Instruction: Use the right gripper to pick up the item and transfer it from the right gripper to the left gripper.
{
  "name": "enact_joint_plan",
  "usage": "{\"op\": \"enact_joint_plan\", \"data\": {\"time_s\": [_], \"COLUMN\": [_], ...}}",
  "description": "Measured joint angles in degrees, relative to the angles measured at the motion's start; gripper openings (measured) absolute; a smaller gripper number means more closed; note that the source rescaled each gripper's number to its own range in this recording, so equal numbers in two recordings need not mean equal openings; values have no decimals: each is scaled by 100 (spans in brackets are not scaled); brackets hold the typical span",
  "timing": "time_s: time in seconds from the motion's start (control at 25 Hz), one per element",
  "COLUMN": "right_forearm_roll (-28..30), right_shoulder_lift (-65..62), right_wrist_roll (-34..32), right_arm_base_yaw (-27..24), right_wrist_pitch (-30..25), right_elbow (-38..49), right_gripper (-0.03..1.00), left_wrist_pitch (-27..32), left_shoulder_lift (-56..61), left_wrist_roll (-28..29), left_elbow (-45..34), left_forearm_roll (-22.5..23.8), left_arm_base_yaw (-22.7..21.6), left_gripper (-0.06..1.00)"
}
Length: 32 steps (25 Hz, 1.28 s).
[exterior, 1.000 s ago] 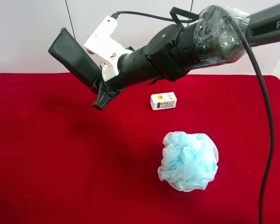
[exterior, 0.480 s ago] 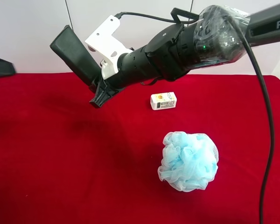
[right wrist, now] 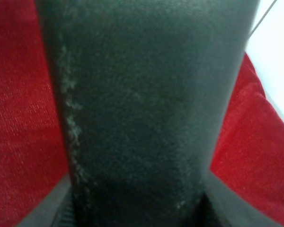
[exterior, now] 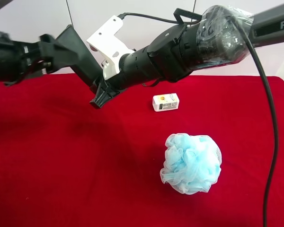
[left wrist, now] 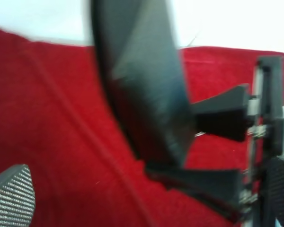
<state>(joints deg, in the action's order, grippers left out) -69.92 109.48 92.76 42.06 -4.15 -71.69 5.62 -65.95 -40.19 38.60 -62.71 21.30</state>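
**Left pincer arrives at the raised item**

The left pincer (exterior: pixel 52 50), only a tip at the frame edge 0.5 s ago, is now at the item's (exterior: pixel 80 59) upper end, pads spread wide with nothing gripped. The right pincer (exterior: pixel 97 86) stays clenched on the item's lower end, above the red surface (exterior: pixel 61 165). The item's long axis slants, with its free end pointing up and toward the exterior high view's left.

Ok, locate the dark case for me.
Exterior high view, upper left: the dark case hangs above the red cloth, clamped in the right hand, with the left hand near its free end.
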Motion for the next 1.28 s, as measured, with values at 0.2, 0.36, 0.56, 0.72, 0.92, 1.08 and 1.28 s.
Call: {"op": "enact_joint_plan", "data": {"time_s": [0.2, 0.36, 0.56, 0.72, 0.92, 1.08, 1.28], "right_forearm_roll": [-200, -235, -508, -574, -633, -777, -824], "right_shoulder_lift": [0, -17, -155, -248, -277, -362, -601], "right_wrist_roll": [-22, -42, -42, -36, -36, -36, -36], "right_arm_base_yaw": [0, 0, 0, 0, 0, 0, 0], "right_wrist_pitch": [6, 0, -267, -433, -650, -807, -894], "right_elbow": [0, -4, -4, -4, -4, -4, -4], "right_gripper": [1, 1, 1, 1, 1, 1, 1], "left_wrist_pitch": [-368, -485, -823, -1176, -1448, -1584, -1659], "left_shoulder_lift": [-397, -609, -677, -677, -677, -677, -677], "left_wrist_roll": [-172, -234, -257, -257, -257, -257, -251], "left_elbow": [355, 454, 461, 505, 505, 505, 505], "left_forearm_roll": [-7, -2, 148, 311, 470, 511, 623], "left_arm_base_yaw": [406, 477, 489, 489, 489, 489, 489], "left_gripper": [100, 100, 100, 100, 100, 100, 95]}}
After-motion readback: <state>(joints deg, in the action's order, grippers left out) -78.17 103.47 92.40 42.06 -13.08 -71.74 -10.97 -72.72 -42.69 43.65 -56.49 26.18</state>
